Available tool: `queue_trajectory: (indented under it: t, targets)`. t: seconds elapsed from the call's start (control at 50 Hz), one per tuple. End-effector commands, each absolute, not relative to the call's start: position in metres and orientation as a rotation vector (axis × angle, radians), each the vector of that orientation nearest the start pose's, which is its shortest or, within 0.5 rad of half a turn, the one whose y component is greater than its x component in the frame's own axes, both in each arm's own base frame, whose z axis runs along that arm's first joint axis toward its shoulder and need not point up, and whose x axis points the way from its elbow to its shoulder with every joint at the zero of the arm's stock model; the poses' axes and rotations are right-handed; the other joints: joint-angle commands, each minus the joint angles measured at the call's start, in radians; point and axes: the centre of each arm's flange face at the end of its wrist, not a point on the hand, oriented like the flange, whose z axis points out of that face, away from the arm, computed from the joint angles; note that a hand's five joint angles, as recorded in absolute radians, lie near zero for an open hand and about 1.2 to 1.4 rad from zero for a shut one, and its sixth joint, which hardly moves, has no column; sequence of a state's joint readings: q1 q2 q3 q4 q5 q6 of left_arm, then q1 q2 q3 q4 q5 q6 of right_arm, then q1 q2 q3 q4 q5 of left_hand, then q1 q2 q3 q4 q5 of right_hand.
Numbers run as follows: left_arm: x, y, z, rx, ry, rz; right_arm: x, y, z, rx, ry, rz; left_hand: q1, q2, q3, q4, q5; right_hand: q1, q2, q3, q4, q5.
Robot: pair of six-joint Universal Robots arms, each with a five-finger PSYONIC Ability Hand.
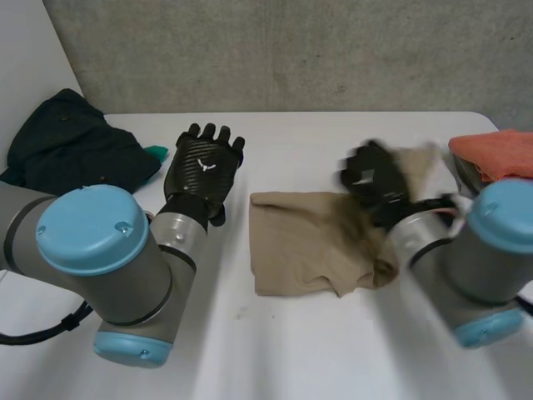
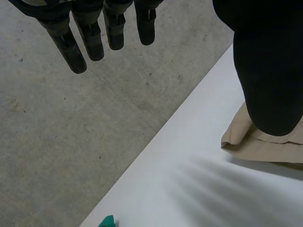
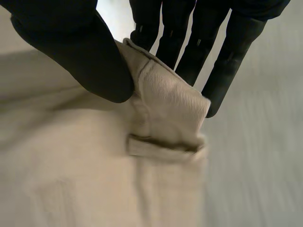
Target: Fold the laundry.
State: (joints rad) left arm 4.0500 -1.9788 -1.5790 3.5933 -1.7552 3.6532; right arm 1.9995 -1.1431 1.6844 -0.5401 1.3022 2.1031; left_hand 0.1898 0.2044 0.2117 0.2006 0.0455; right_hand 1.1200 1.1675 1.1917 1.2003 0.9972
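At the far left of my white table point(image 1: 283, 358), a heap of dark clothes point(image 1: 71, 146) lay bunched by the edge. Its left side was cut off in my head view, so I could not tell how many pieces were in it. A small teal item point(image 1: 156, 152) poked out just beside the heap and was mostly hidden by it.

My left hand point(image 1: 204, 165) hung over bare table between that heap and the beige garment point(image 1: 304, 242), apart from both. Its fingers point(image 2: 90, 40) were straight and spread, and its thumb point(image 2: 267, 71) stood well away from them, so the hand was wide open. In the left wrist view that thumb covered part of the garment's nearest corner.

The beige garment lay in the middle of the table, its left part flat and its right part pulled up off the surface. My right hand point(image 1: 376, 179) had that raised edge. In the right wrist view my thumb point(image 3: 80, 52) pressed a ribbed hem point(image 3: 165, 99) against my fingers point(image 3: 189, 42), a pinch closed on the cloth. In the head view the hand covered the folds beneath it, and I could not tell what kind of garment it was.

At the far right an orange cloth point(image 1: 495, 154) lay near the table edge, cut off at the side and partly hidden behind my right arm.
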Motion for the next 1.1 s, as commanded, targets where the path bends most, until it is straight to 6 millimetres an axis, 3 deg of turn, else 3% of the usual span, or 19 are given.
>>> queue_trajectory:
  t: [0.02, 0.08, 0.1, 0.14, 0.16, 0.22, 0.28, 0.36, 0.44, 0.48, 0.52, 0.62, 0.74, 0.84, 0.96, 1.1]
  targets:
    - [-0.319, -0.237, 0.207, 0.988, 1.930, -2.238, 0.350, -0.208, 0.141, -1.968, 1.075, -2.108, -0.015, -0.030, -0.037, -0.026, -0.045, 0.276, 0.229, 0.205, 0.196, 0.225]
    - [-0.318, -0.241, 0.209, 0.971, 1.923, -2.244, 0.353, -0.203, 0.135, -1.966, 1.063, -2.055, -0.015, -0.030, -0.037, -0.026, -0.045, 0.178, 0.131, 0.107, 0.098, 0.127]
    - [-0.318, -0.242, 0.210, 0.967, 1.922, -2.247, 0.351, -0.203, 0.136, -1.962, 1.080, -2.041, -0.015, -0.030, -0.037, -0.026, -0.045, -0.375, -0.422, -0.446, -0.455, -0.426]
    - [-0.318, -0.245, 0.214, 0.952, 1.914, -2.259, 0.350, -0.202, 0.135, -1.951, 1.113, -2.015, -0.015, -0.030, -0.037, -0.026, -0.045, -0.945, -0.993, -1.017, -1.026, -0.997]
    - [-0.319, -0.245, 0.215, 0.947, 1.912, -2.266, 0.349, -0.201, 0.135, -1.939, 1.137, -2.003, -0.015, -0.030, -0.037, -0.026, -0.045, -0.945, -0.993, -1.017, -1.026, -0.997]
    - [-0.322, -0.250, 0.224, 0.910, 1.899, -2.319, 0.340, -0.210, 0.163, -1.780, 1.249, -2.009, -0.015, -0.030, -0.037, -0.026, -0.045, -0.945, -0.993, -1.017, -1.026, -0.997]
    - [-0.327, -0.252, 0.235, 0.877, 1.889, -2.375, 0.318, -0.229, 0.204, -1.436, 1.429, -1.993, -0.015, -0.030, -0.037, -0.026, -0.045, -0.945, -0.993, -1.017, -1.026, -0.997]
    - [-0.335, -0.258, 0.251, 0.823, 1.878, -2.469, 0.302, -0.248, 0.227, -1.024, 1.564, -1.846, -0.015, -0.030, -0.037, -0.026, -0.045, -0.945, -0.993, -1.017, -1.026, -0.997]
    - [-0.352, -0.257, 0.257, 0.823, 1.898, -2.550, 0.288, -0.263, 0.248, -0.787, 1.617, -1.766, -0.015, -0.030, -0.037, -0.026, -0.045, -0.945, -0.993, -1.017, -1.026, -0.997]
    - [-0.372, -0.250, 0.252, 0.907, 1.919, -2.590, 0.277, -0.274, 0.252, -0.738, 1.669, -1.759, -0.015, -0.030, -0.037, -0.026, -0.045, -0.945, -0.993, -1.017, -1.026, -0.997]
    - [-0.383, -0.244, 0.246, 0.987, 1.938, -2.595, 0.265, -0.287, 0.246, -0.694, 1.774, -1.716, -0.015, -0.030, -0.037, -0.026, -0.045, -0.945, -0.993, -1.017, -1.026, -0.997]
    - [-0.404, -0.249, 0.211, 1.177, 2.056, -2.466, 0.265, -0.306, 0.217, -0.680, 1.986, -1.568, -0.015, -0.030, -0.037, -0.026, -0.045, -0.945, -0.993, -1.017, -1.026, -0.997]
    - [-0.411, -0.255, 0.167, 1.286, 2.230, -2.203, 0.263, -0.320, 0.180, -0.790, 2.206, -1.442, -0.015, -0.030, -0.037, -0.026, -0.045, -0.945, -0.993, -1.017, -1.026, -0.997]
    - [-0.406, -0.255, 0.136, 1.339, 2.355, -1.951, 0.265, -0.324, 0.159, -0.916, 2.240, -1.439, -0.015, -0.030, -0.037, -0.026, -0.045, -0.945, -0.993, -1.017, -1.026, -0.997]
    - [-0.395, -0.257, 0.130, 1.252, 2.364, -1.826, 0.264, -0.331, 0.135, -0.979, 2.291, -1.417, -0.014, -0.029, -0.036, -0.025, -0.045, -0.945, -0.993, -1.017, -1.026, -0.997]
    - [-0.387, -0.251, 0.129, 1.266, 2.389, -1.703, 0.259, -0.335, 0.130, -1.088, 2.366, -1.481, 0.012, -0.003, -0.010, 0.001, -0.018, -0.945, -0.993, -1.017, -1.026, -0.997]
